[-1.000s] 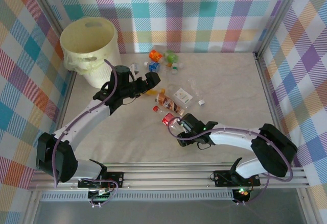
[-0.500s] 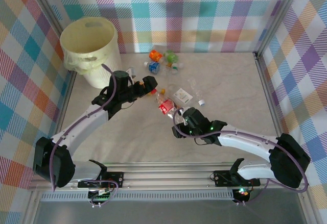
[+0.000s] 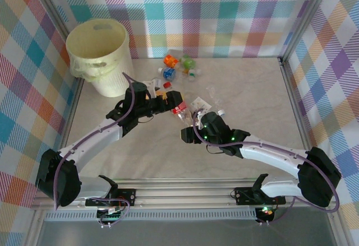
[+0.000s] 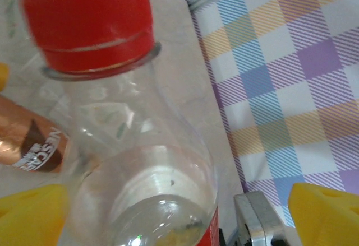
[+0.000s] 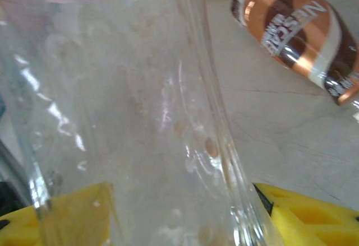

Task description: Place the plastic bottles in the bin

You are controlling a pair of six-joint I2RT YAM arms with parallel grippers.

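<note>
A clear plastic bottle (image 5: 129,117) with a red cap (image 4: 90,22) and red label (image 3: 179,110) hangs over the table's middle, and my right gripper (image 5: 179,223) is shut on its body. My left gripper (image 4: 179,218) stands open with its yellow fingers (image 4: 33,212) on either side of the same bottle (image 4: 146,162), apart from it. In the top view the left gripper (image 3: 173,101) and right gripper (image 3: 189,124) meet at the bottle. A brown-labelled bottle (image 5: 297,33) lies on the table beneath. The cream bin (image 3: 98,52) stands at the back left.
Several more bottles (image 3: 179,66) with orange, blue and green labels lie near the back wall. A flattened clear bottle (image 3: 201,105) and a white cap (image 3: 221,111) lie right of the grippers. Checked walls close in the table.
My right gripper has lifted the red-labelled bottle and carried it back and left. My left gripper has swung right until its open fingers flank the bottle.
</note>
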